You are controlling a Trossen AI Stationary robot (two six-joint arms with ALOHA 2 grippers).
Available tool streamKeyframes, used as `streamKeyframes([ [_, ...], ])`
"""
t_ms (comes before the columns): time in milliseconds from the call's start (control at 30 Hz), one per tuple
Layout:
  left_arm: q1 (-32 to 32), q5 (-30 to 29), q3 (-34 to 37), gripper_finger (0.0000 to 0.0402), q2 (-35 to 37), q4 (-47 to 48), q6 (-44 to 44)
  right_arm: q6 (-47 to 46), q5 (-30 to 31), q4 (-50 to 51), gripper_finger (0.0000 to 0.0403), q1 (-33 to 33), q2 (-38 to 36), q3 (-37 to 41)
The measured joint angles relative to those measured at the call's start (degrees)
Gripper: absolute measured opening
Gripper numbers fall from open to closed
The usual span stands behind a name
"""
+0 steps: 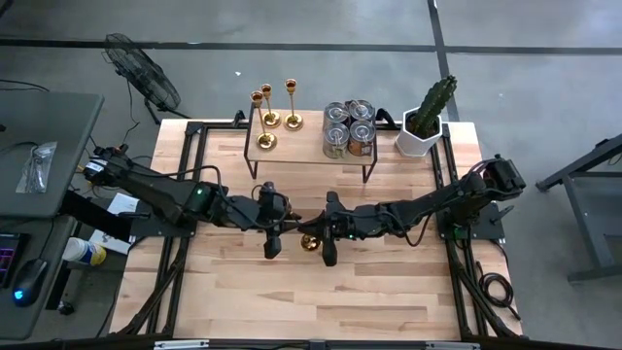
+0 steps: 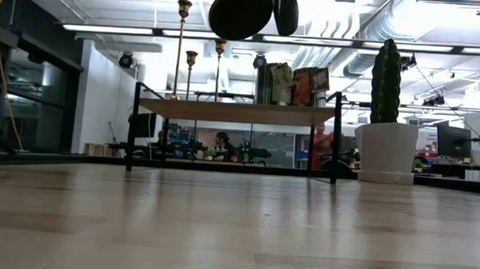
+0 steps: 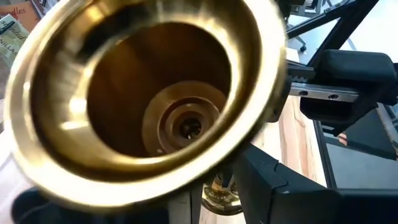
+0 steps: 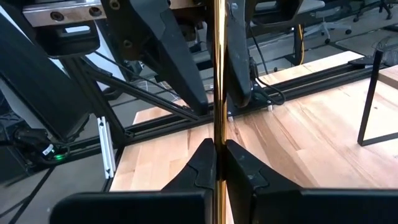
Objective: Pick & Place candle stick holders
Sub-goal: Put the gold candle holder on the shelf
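Note:
One gold candlestick holder (image 1: 309,241) is held above the middle of the table between my two grippers. My left gripper (image 1: 275,239) comes from the left and my right gripper (image 1: 327,245) from the right. Only the right one is shut on its thin stem (image 4: 217,74). The hollow candle cup at its top fills the left wrist view. Three more gold holders (image 1: 269,115) stand upright on their bases at the left end of a small wooden shelf (image 1: 306,146) at the far side. My left gripper has its fingers (image 4: 239,62) slightly open around the stem (image 4: 217,102), closer to the candle cup than the right gripper's hold. The candle cup faces its wrist camera and hides its own fingertips there. The holder is clear of the table. My right gripper pinches the stem (image 4: 217,134) between its two fingertips, closer to the base than the left gripper. The fingers come from the table's right side and lie across the stem. The holder is lifted clear of the table.
Several tin cans (image 1: 348,128) stand on the shelf's right half. A cactus in a white pot (image 1: 423,131) stands at the far right. Black rails (image 1: 185,185) run along the table's left and right sides. Bare wood (image 1: 311,292) lies toward the near edge.

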State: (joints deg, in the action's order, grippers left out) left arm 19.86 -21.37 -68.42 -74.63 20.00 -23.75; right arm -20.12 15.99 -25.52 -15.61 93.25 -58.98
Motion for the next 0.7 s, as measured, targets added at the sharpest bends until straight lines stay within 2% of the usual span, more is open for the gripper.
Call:
streamKeyframes([
  [200, 0.02, 0.92, 0.00, 0.0105, 0.00, -0.06, 1.47, 0.06, -0.02, 0.05, 0.0005, 0.02, 0.00, 0.00],
  [533, 0.02, 5.28, 0.00, 0.0236, 0.26, -0.28, 1.26, 0.24, 0.11, 0.09, 0.0005, 0.02, 0.00, 0.00],
  [700, 0.02, 5.37, 0.02, 0.0254, 1.85, 2.23, -0.35, 0.24, 0.77, 0.00, 0.0005, 0.06, 0.00, 0.00],
])
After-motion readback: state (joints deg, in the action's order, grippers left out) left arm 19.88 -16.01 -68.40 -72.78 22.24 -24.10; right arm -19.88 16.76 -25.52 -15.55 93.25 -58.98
